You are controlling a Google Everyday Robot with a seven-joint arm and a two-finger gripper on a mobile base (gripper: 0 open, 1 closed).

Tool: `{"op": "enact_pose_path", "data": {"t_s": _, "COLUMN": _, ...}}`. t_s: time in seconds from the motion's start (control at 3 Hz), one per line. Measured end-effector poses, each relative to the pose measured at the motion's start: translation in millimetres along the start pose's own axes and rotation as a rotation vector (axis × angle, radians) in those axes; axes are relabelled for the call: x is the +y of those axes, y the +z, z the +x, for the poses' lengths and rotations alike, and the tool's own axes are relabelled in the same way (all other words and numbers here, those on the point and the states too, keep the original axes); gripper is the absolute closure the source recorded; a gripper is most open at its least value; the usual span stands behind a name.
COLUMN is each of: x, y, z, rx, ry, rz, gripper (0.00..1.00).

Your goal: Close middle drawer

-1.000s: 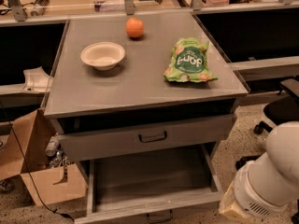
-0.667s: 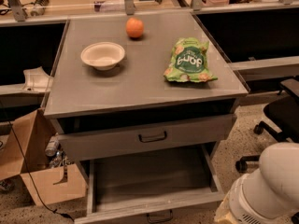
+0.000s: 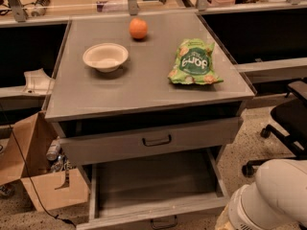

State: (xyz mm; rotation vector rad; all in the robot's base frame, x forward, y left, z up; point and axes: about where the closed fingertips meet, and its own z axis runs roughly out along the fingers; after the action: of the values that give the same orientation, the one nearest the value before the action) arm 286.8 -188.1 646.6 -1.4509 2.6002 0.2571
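Observation:
The middle drawer [image 3: 153,181] is pulled far out at the bottom of the view. It is a wide shallow grey tray, empty inside, and its front panel [image 3: 120,219] with a dark loop handle [image 3: 163,222] lies at the lower frame edge. My gripper is just in view at the bottom edge. A white rounded part of my arm [image 3: 268,198] shows at the bottom right, beside the drawer's right front corner.
Above it, another grey drawer front [image 3: 105,147] with a dark handle [image 3: 157,140] stands slightly out under the cabinet top [image 3: 144,87]. On top are a white bowl [image 3: 105,56], an orange [image 3: 138,28] and a green chip bag [image 3: 193,63]. A cardboard box [image 3: 33,176] stands left, an office chair [image 3: 288,123] right.
The white arm part at the bottom right has sunk lower in the view. The drawers and the things on the cabinet top have not moved.

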Motion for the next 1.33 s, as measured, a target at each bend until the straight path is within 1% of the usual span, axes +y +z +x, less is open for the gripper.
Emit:
{"op": "enact_pose_path", "data": {"t_s": 0.33, "x": 8.4, "y": 11.8, "z": 3.4, "rx": 0.041, "ry": 0.020, "rz": -0.008, "gripper": 1.00}}
{"op": "enact_pose_path", "data": {"t_s": 0.67, "x": 18.2, "y": 38.8, "z": 5.0, "rx": 0.065, "ry": 0.054, "rz": -0.019, "gripper": 1.00}}
{"op": "enact_pose_path", "data": {"t_s": 1.0, "x": 16.3, "y": 81.3, "z": -1.6, "rx": 0.086, "ry": 0.099, "rz": -0.038, "gripper": 1.00}}
{"op": "enact_pose_path", "data": {"t_s": 1.33, "x": 15.3, "y": 109.0, "z": -5.1, "rx": 0.097, "ry": 0.149, "rz": -0.071, "gripper": 1.00}}
